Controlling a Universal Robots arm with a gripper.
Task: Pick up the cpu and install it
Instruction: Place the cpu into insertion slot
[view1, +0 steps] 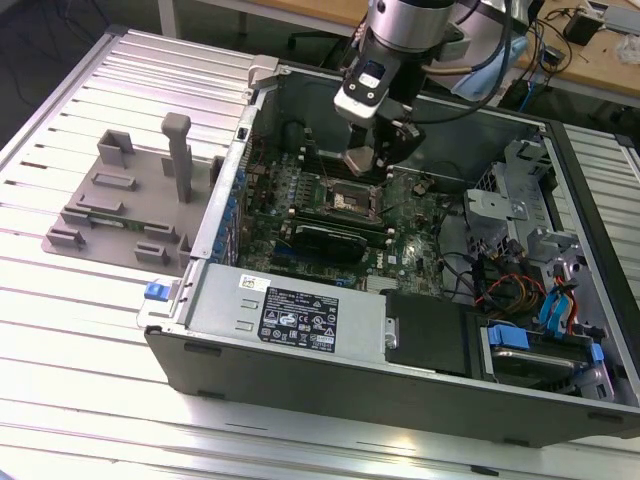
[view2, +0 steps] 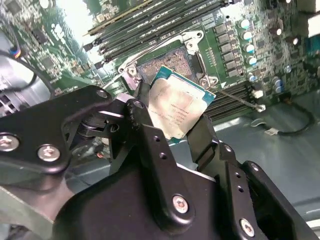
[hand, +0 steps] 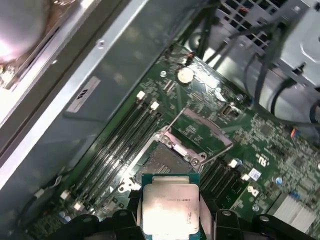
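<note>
The computer case (view1: 300, 388) lies open on the ribbed metal bench (view1: 80, 380), and the arm reaches down into it over the green board (view1: 425, 215). The jaws are closed on the cpu (view2: 175, 107), pinching it by two opposite edges, with its silvery top (hand: 171, 207) plain in both wrist views. It hangs just above the socket (hand: 162, 162), not seated in it. The socket is uncovered: its hinged frame (hand: 202, 131) is flipped back on one side, and a thin wire lever (view2: 240, 97) sticks out beside it. Long memory slots (hand: 117, 150) run close along either side, with a coin battery (hand: 186, 75) further off. Toward the exterior view's right, coloured cables (view1: 510, 290) and a metal drive cage (view1: 515, 195) crowd the case. A power supply box (view1: 220, 295) lines the near wall. Outside, on the exterior view's left, a grey plastic holder (view1: 130, 205) sits on the bench.
</note>
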